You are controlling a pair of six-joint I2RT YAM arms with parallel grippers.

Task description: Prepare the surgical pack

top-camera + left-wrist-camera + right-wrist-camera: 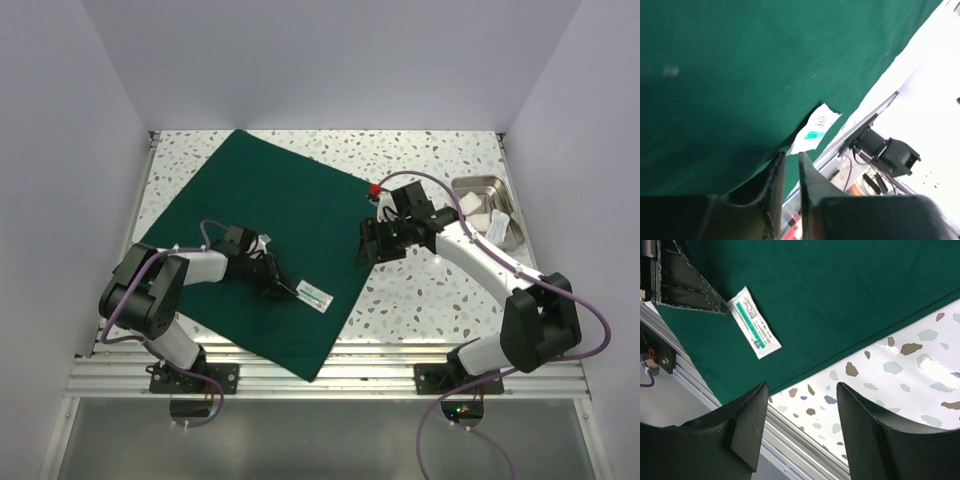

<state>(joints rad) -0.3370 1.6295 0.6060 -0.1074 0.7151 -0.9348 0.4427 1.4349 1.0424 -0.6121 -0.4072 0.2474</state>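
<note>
- As seen from above, the drape [270, 215] lies spread across the left half of the worktop [430, 295], a packet [315, 297] on it.
- Left wrist: left gripper [791, 156] nearly clenched at the packet; grasp unclear.
- Right wrist: right gripper [801, 390] released above the drape's edge.

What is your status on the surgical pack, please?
Green drape spread flat, unfolded. Left gripper nearly shut at white packet, grip unclear. Right gripper open, empty, over drape's edge.
</note>
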